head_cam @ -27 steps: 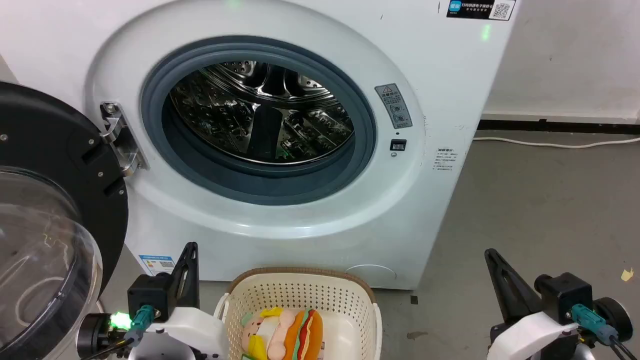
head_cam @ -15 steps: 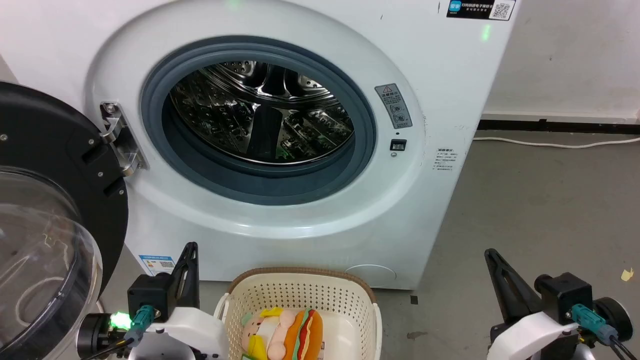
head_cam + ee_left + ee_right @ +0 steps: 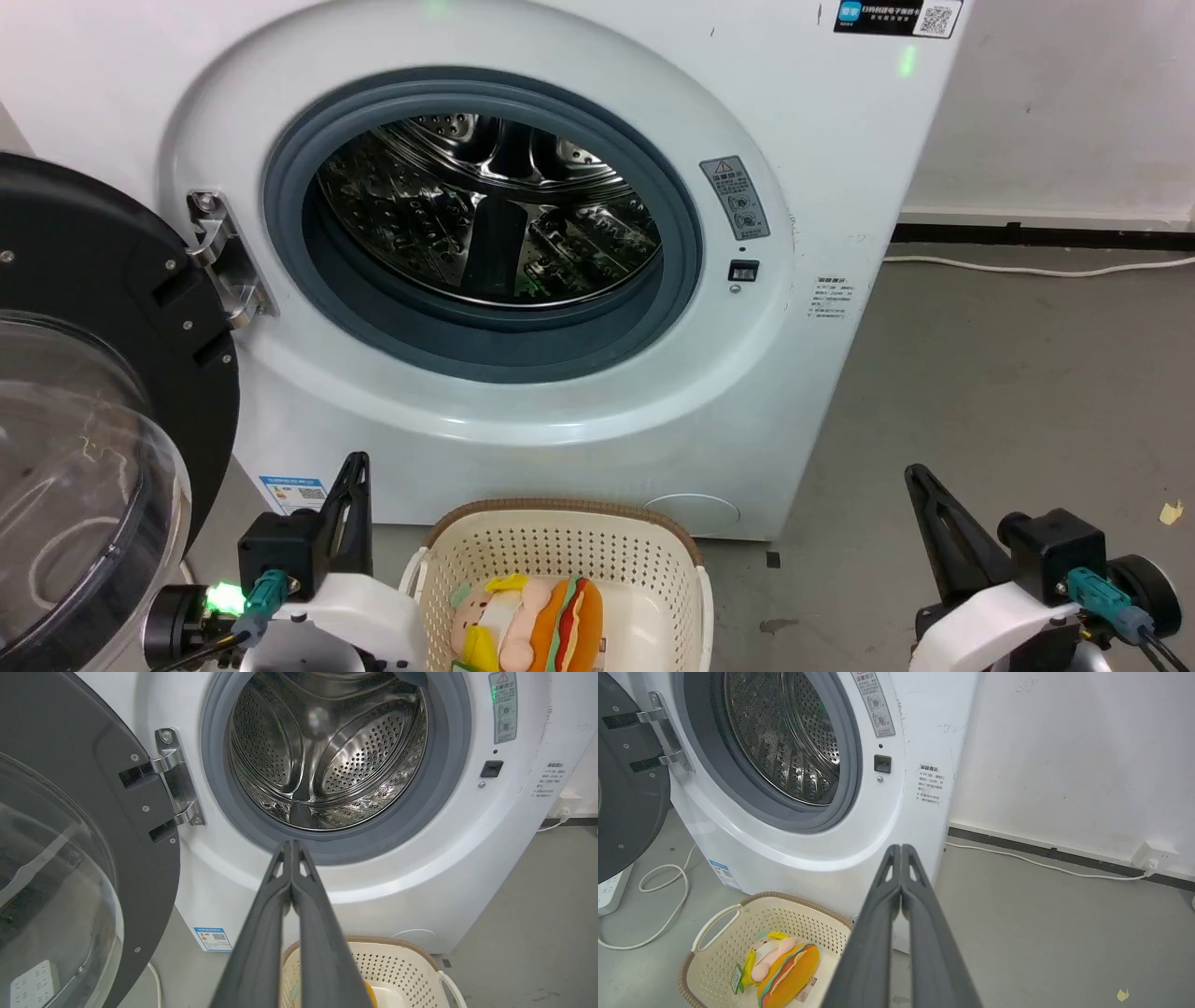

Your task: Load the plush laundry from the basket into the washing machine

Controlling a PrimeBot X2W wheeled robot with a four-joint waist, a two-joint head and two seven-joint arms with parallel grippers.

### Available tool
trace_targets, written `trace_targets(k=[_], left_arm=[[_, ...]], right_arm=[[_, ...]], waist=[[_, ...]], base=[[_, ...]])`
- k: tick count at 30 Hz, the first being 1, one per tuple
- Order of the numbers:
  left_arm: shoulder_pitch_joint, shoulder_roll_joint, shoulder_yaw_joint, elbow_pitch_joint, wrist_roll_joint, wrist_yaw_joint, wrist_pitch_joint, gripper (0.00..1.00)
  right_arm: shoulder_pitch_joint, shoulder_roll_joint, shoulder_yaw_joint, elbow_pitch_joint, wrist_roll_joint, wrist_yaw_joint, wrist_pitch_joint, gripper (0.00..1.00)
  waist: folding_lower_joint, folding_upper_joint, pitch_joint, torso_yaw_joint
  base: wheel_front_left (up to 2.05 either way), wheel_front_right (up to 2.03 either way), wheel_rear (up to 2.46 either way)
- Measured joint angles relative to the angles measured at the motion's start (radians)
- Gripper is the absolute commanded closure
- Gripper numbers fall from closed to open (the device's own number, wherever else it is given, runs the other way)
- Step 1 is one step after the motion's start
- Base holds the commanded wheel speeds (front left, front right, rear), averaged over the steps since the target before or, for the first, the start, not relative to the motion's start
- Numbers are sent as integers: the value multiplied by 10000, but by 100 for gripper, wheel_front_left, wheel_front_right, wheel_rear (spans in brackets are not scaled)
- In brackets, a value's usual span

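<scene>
Both my tools are closed on nothing. The left tool and the right tool each show their fingers pressed together. The plush laundry lies in the basket, below and between them. It sits to the right of my left tool and plainly nearer it than the right one. Its long axis seems to run toward the washing machine, though the head view crops it. Beyond the tools the drum gapes, with the door swung out past my left tool.
</scene>
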Motion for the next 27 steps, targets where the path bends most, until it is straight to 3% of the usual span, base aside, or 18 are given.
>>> trace_targets(k=[9,10,27], left_arm=[[0,0,-2,0,0,0,0,100],[-1,-2,-4,0,-2,0,0,0],[-25,0,-198,-13,-6,4,-196,0]], right_arm=[[0,0,0,0,-2,0,0,100],[3,0,0,-2,6,0,-2,0],[1,0,-92,-81,291,0,-207,0]], waist=[[0,0,0,0],[0,0,0,0],[2,0,319,-149]], base=[[0,0,0],[0,0,0],[0,0,0]])
